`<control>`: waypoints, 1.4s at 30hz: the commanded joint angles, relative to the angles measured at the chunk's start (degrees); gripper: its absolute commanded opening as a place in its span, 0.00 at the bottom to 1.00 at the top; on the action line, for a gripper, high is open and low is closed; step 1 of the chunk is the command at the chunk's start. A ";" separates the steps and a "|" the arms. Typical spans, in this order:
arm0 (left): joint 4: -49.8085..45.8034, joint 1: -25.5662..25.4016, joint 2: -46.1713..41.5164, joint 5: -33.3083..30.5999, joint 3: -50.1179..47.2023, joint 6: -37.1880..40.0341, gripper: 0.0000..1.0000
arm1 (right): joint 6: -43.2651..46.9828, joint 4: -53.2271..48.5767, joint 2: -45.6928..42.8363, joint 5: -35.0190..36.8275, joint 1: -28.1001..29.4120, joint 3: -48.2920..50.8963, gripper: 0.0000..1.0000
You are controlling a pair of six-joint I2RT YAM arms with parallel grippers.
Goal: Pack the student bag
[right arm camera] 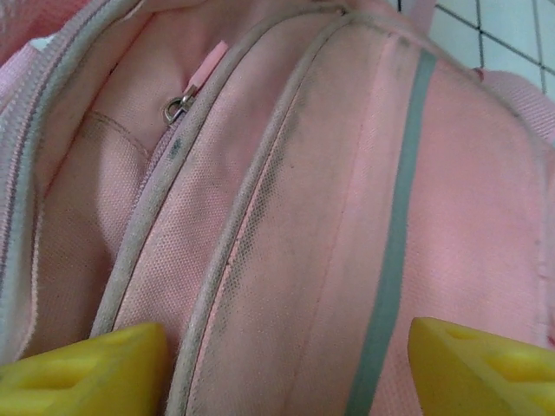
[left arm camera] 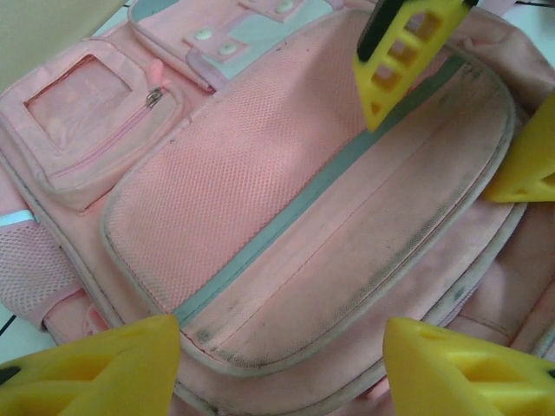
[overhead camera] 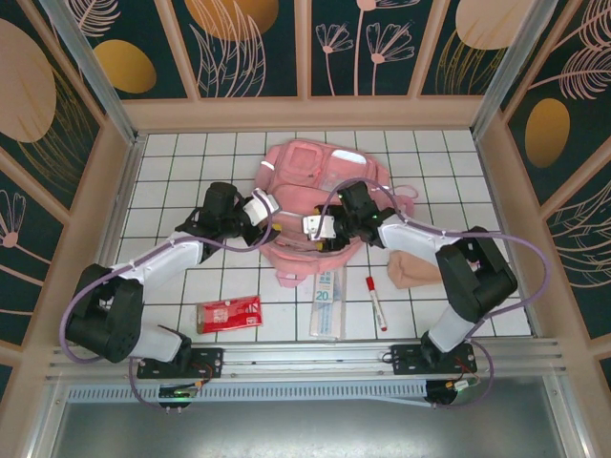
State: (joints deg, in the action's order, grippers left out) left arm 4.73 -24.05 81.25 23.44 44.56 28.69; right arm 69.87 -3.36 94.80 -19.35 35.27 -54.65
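Backpack first: the large soft pink fabric student bag (overhead camera: 329, 176) lies on the white tiled desk (overhead camera: 172, 162), in the middle and toward the far side. Its long axis runs from the near edge to the far wall. Both arms reach over its near half.

The left jaws hang just above the padded mesh panel (left arm camera: 217, 182). They are spread wide, and nothing is between the yellow fingertips (left arm camera: 95, 368); the fabric is below them, not pinched. The right jaws are also spread and hold nothing. They are over the grey stripe (right arm camera: 395, 260), beside a small metal zip puller (right arm camera: 178, 108) with a pink tab.

So the bag is directly under both jaws, and neither has hold of it. The things to pack, I think, wait on the near side of the bag. A flat red packet (overhead camera: 229, 313) is nearer to the left arm (overhead camera: 162, 262), and a clear plastic ruler (overhead camera: 326, 303) is about between the arms. A red-capped white marker (overhead camera: 375, 302) and a small beige-pink pouch (overhead camera: 412, 269) are nearer to the right arm (overhead camera: 420, 239). The next move probably needs the right jaws to close on the bag's fabric to open it.
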 commanded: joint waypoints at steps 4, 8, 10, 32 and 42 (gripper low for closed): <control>-1.75 -0.08 -0.31 1.34 -1.20 2.24 0.59 | -2.22 10.52 0.62 10.04 1.47 2.15 0.38; -2.10 -0.03 -0.21 2.39 -1.23 2.58 0.59 | -2.34 13.78 -3.31 8.30 1.56 3.48 0.02; -1.79 -0.03 -0.22 3.97 -1.26 2.17 0.59 | -3.49 13.85 -5.37 5.72 1.12 2.97 0.00; 6.33 -0.20 8.24 8.07 1.48 -5.14 0.38 | -11.95 9.97 -7.01 -13.81 -3.54 -6.85 0.00; 10.54 -2.66 7.09 11.30 -1.85 5.58 0.52 | -10.87 8.95 -6.91 -15.45 -2.84 -6.95 0.00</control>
State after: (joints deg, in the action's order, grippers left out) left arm 10.70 -25.52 89.91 31.29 44.60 29.58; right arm 58.13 2.00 89.41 -27.03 31.20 -58.57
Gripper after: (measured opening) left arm 0.511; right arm 0.048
